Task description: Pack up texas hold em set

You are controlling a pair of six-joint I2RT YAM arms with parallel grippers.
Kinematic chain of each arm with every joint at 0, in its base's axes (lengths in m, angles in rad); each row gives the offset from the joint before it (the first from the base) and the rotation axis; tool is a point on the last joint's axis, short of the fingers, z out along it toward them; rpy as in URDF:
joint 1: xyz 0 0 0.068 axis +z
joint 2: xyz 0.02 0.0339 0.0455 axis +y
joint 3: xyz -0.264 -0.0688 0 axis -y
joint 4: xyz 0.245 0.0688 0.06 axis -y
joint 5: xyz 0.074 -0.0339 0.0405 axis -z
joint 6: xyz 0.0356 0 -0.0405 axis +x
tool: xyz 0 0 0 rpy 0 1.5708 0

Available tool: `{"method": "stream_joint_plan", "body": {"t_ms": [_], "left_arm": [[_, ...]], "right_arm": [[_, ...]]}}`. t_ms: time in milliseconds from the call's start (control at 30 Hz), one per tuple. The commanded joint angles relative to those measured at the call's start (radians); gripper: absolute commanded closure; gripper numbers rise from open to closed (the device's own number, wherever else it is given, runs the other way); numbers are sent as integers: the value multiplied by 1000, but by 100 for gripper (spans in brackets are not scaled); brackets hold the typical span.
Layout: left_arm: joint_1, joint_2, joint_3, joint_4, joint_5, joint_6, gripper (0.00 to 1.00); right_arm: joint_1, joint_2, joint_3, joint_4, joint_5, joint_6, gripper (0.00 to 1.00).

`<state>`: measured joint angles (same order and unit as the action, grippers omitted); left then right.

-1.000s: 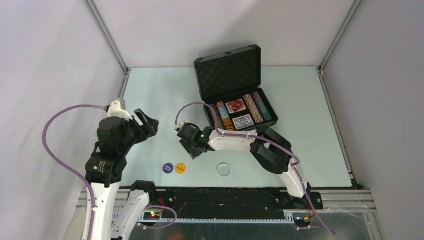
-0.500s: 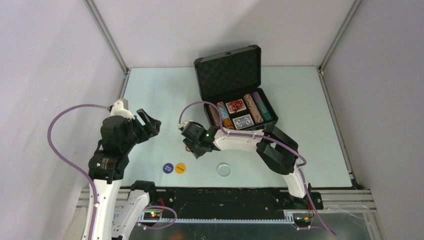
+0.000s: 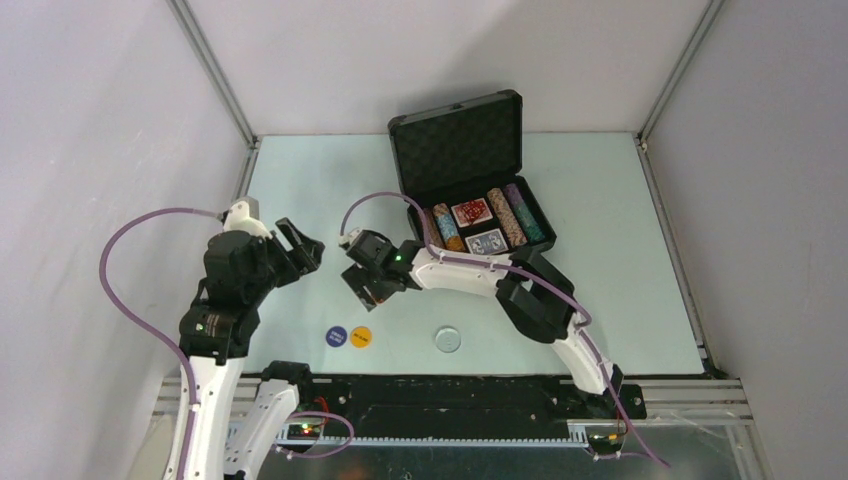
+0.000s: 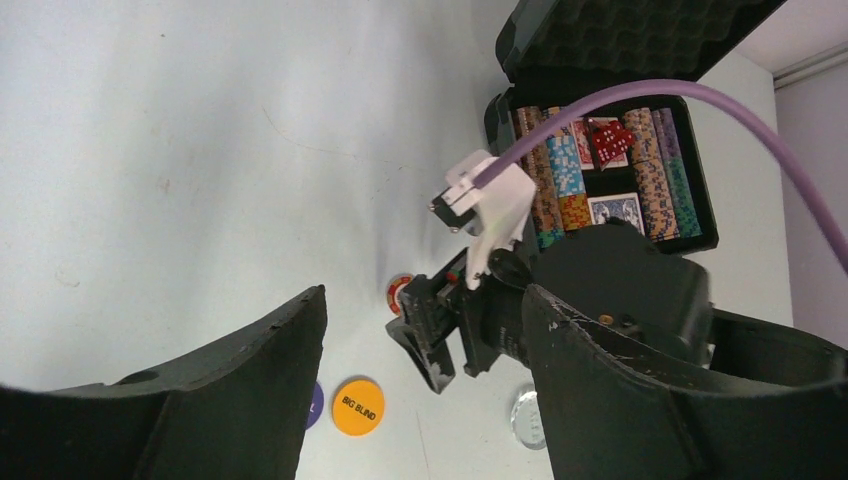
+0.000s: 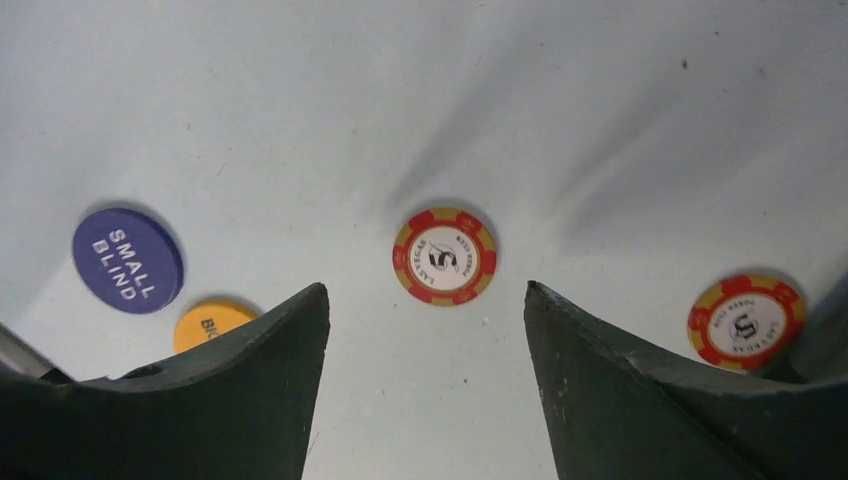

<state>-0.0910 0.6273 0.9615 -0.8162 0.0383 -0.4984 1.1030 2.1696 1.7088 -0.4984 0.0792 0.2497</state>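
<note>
The black case (image 3: 455, 140) stands open at the table's back, its lid with egg-crate foam upright. Inside lie rows of striped poker chips (image 3: 508, 218) and two card decks (image 3: 472, 212); red dice (image 4: 608, 140) rest on one deck. My right gripper (image 3: 363, 283) is open and empty, low over the table left of the case. A loose red-and-gold chip (image 5: 445, 256) lies just ahead of its fingertips, and a second one (image 5: 746, 322) lies to the right. My left gripper (image 3: 302, 248) is open and empty, held above the table to the left.
A purple "small blind" button (image 3: 337, 336), an orange "big blind" button (image 3: 361, 336) and a clear round button (image 3: 448, 340) lie near the table's front edge. The right arm's purple cable (image 4: 640, 95) loops in front of the case.
My right gripper has moved left and a little towards the back of the table, opening wider. My left gripper has shifted slightly to the right.
</note>
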Motion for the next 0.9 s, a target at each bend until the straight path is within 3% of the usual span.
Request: {"method": "stream_joint_plan", "body": {"t_ms": [0,300,533,867], "left_arm": [[7,-9,4,32,18,-11,23],[8,-11,-1,31,16,-6,23],[8,-11,2,31,14,-5,23],[8,-12,2,32,17,-3,23]], "right_arm": [[0,64,65,-40,-13,-2,23],[-4,104,90,-69,8,-4,22],[0,132,121,-102,6,-14,36],[21,185,159,-146,39,-29,42]]}}
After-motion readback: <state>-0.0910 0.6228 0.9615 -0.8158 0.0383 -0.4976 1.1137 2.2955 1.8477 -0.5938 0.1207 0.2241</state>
